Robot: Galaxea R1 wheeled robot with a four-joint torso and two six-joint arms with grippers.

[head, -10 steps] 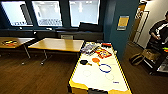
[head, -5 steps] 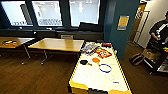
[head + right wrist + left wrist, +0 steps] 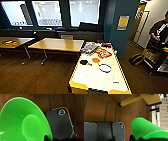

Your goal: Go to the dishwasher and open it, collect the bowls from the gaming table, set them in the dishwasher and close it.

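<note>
— Our right claw first: is it holding anything?

— We cannot tell. A dark part sits at the rim of the lime green bowl, which is close to that wrist and hollow side up. The bowl's outer wall is just as close to the left claw, and we cannot tell that one's state or which claw carries it.

— Where is the bowl, then?

— Off the table, over the wooden floor.

— How do we expect it to handle?

— Light, stiff, glossy plastic, we judge, so slippery but not fragile. We would pinch the thin rim, one finger inside, one outside.

— And the others?

— In the head view the orange bowl lies on the gaming table, with the blue-rimmed bowl just beside it at four o'clock. The game boxes are at one o'clock from the orange one. A wooden table stands at ten o'clock of the gaming table, and a person at two o'clock.
</note>
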